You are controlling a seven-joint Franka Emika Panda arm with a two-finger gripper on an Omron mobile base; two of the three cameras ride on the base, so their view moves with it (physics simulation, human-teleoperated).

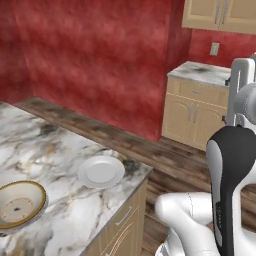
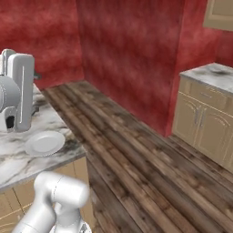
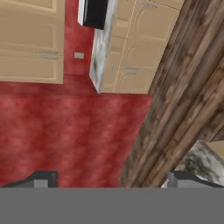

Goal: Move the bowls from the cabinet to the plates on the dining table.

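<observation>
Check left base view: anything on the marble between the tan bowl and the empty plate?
Nothing. Between the tan bowl and the empty plate lies only bare veined marble of the dining table.

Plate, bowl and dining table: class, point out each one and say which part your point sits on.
Plate [image 1: 101,171], left base view: centre of its pale face.
Tan bowl [image 1: 19,205], left base view: speckled cream inside.
Dining table [image 1: 55,145], left base view: bare marble top, behind the plate.

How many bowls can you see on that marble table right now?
1. A shallow tan bowl with a speckled cream inside sits near the left edge of the left base view, on the white marble dining table, left of an empty pale round plate. Another may lie outside the pictures.
</observation>
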